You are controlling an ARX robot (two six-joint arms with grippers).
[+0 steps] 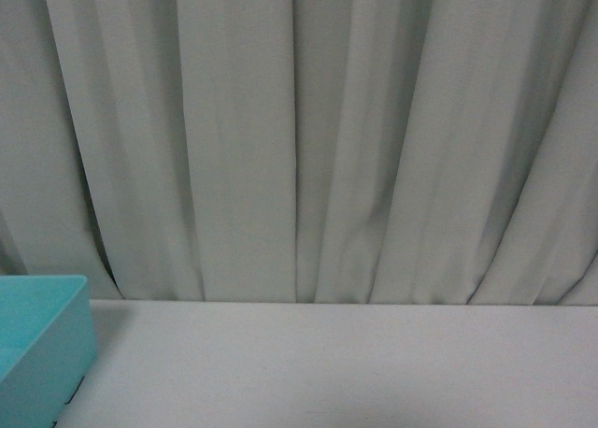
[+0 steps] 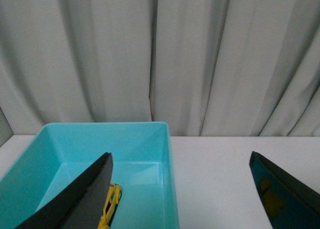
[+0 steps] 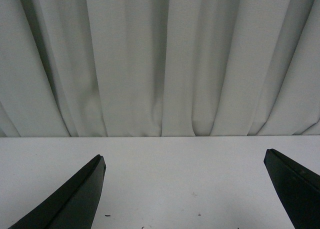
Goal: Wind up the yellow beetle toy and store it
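The yellow beetle toy (image 2: 111,204) lies inside the turquoise bin (image 2: 167,159) in the left wrist view, mostly hidden behind one black finger (image 2: 80,199). My left gripper (image 2: 182,161) is open and empty, held above the bin's near corner and the white table (image 2: 215,179). My right gripper (image 3: 185,161) is open and empty over bare white table (image 3: 180,174). In the front view only a corner of the bin (image 1: 56,344) shows at the lower left; neither gripper nor the toy shows there.
Grey-white curtains (image 1: 299,138) hang right behind the table's far edge in all views. The white table (image 1: 327,363) stretches right of the bin. A few small dark specks (image 3: 107,215) lie on the table under my right gripper.
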